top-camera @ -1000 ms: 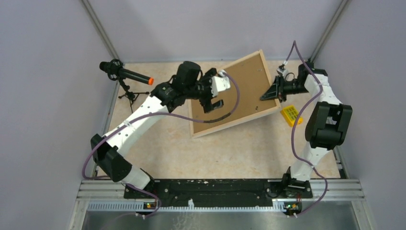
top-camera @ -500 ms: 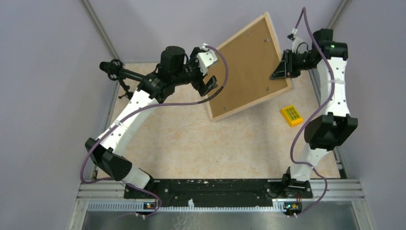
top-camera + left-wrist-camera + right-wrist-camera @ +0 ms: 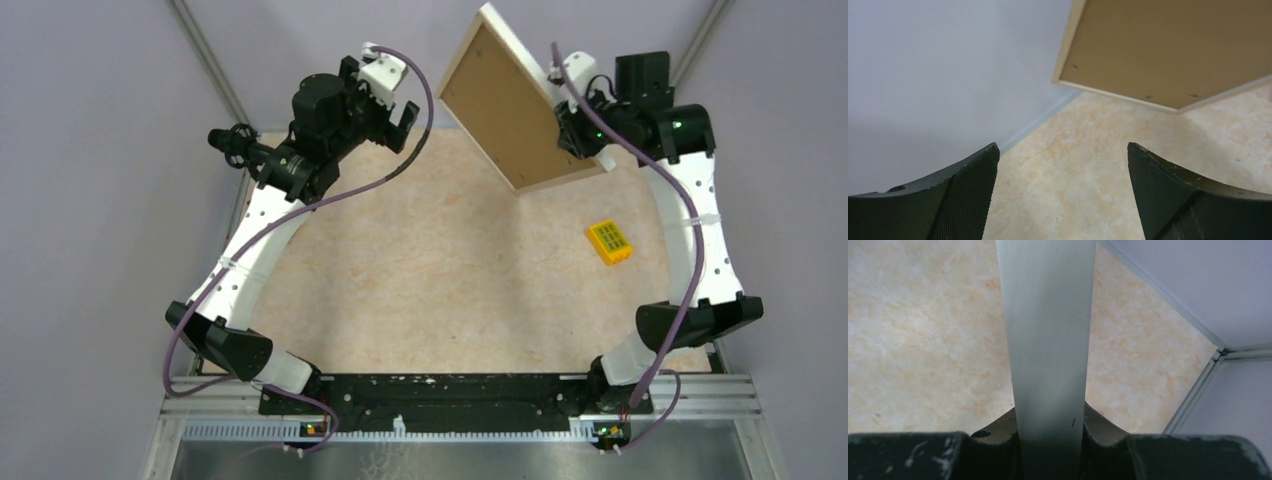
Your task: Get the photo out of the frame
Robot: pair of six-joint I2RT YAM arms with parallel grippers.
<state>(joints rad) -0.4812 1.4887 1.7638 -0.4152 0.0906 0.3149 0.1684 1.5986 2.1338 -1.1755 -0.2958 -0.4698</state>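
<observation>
Two arms are raised over the pale marbled table (image 3: 420, 280). The large rectangular picture frame (image 3: 508, 105), with a plain brown board reverse and pale wood edges, hangs clear of the tabletop at about 1 o'clock. It is steeply tilted, with one corner pointing down toward the surface. Only its brown back and light rim show, and the photo is hidden from every view.

The right gripper (image 3: 572, 128) clamps the frame's 3 o'clock edge. In the right wrist view the pale edge (image 3: 1048, 330) runs straight up between the black fingers (image 3: 908, 455), which are pressed against it on both sides.

The left gripper (image 3: 398, 112) sits at about 11 o'clock, apart from the frame, its jaws spread wide and holding nothing. In its wrist view the two dark fingertips (image 3: 973, 175) stand well apart, with bare table between them and the frame's brown back (image 3: 1173, 50) beyond.

One small yellow block (image 3: 609, 241) lies on the table at about 3 o'clock, below the frame's low corner. At 10 o'clock, a black telescope on a small tripod (image 3: 250, 152) stands behind the left arm.
</observation>
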